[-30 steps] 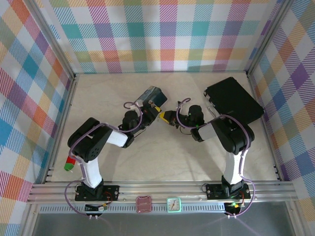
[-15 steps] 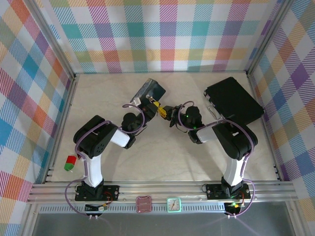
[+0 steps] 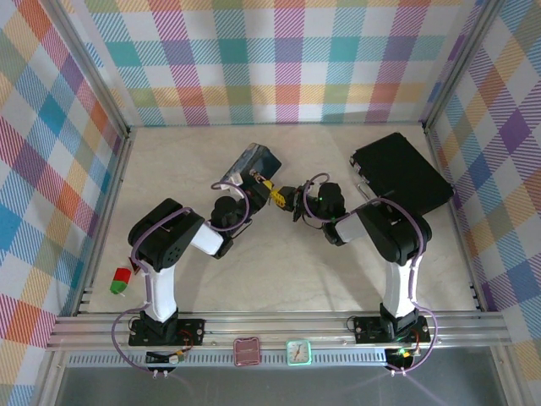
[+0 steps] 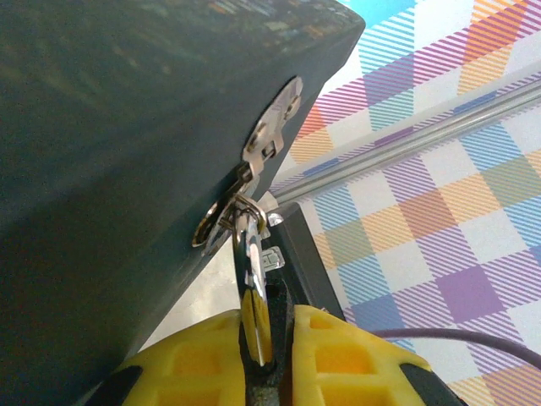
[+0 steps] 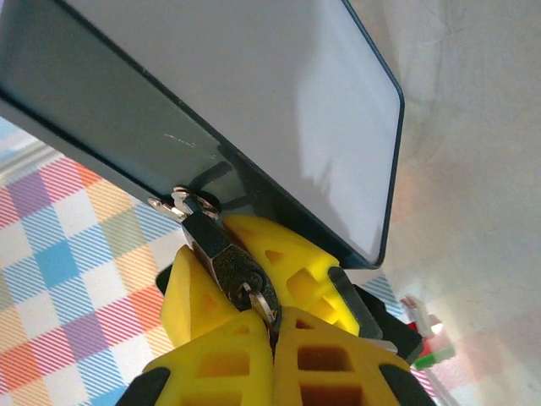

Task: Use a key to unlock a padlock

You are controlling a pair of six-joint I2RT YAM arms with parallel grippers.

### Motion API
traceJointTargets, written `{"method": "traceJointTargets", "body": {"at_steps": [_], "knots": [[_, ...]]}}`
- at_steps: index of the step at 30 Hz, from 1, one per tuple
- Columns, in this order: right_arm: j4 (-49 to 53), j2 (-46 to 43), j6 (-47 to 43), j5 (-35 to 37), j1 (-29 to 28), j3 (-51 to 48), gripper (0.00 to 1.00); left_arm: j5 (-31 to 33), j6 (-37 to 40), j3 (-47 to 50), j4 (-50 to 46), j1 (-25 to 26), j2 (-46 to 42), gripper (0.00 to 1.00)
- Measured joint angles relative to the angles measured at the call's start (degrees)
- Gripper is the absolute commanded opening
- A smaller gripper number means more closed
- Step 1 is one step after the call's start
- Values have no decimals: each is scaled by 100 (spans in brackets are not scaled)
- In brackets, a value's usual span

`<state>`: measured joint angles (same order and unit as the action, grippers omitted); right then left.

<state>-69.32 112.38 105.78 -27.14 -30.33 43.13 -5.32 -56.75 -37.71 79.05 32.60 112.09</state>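
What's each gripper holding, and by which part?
The left gripper has its jaws shut on the padlock, by its body. The right gripper has its jaws shut on the key, by its head end; the blade looks seated in the keyhole.

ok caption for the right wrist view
Right gripper holds the key at the padlock on the tin's hasp while the left gripper clamps it.
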Motion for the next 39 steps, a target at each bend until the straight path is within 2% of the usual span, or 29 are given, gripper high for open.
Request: {"method": "traceJointTargets", "body": {"at_steps": [7,9,14,17,21,24,29,30,35,39], "knots": [[439,-175,-1475,-142,46,-195,17,-306,192,2,-269,24,-7,0],[1062,-490,-2133,-153,55,-289,24,-426,295,2,-413,76,-9,0],[3342,-1604,-3834,52,52,-269,30,-695,433,-4,-629,114,-52,0],[4695,-2385,-4907,393,52,-17,36,-758,527,-4,-1025,111,-52,0],[6205,-3213,-6203,1185,50,431,43,-920,662,-74,-1591,111,-22,0],[7066,-3563,-6983,1768,50,608,46,-1047,844,-179,-2055,114,-13,0],[7954,-3764,-7768,2424,52,627,48,-1141,1279,-245,-2677,114,-122,0],[8032,-3773,-7844,2494,52,627,48,-1141,1342,-247,-2789,114,-153,2],[8142,-3775,-8146,2608,52,573,48,-1121,1556,-254,-3254,114,-315,28],[8070,-3674,-8290,2490,46,472,49,-1027,1578,-254,-3644,111,-525,44]]}}
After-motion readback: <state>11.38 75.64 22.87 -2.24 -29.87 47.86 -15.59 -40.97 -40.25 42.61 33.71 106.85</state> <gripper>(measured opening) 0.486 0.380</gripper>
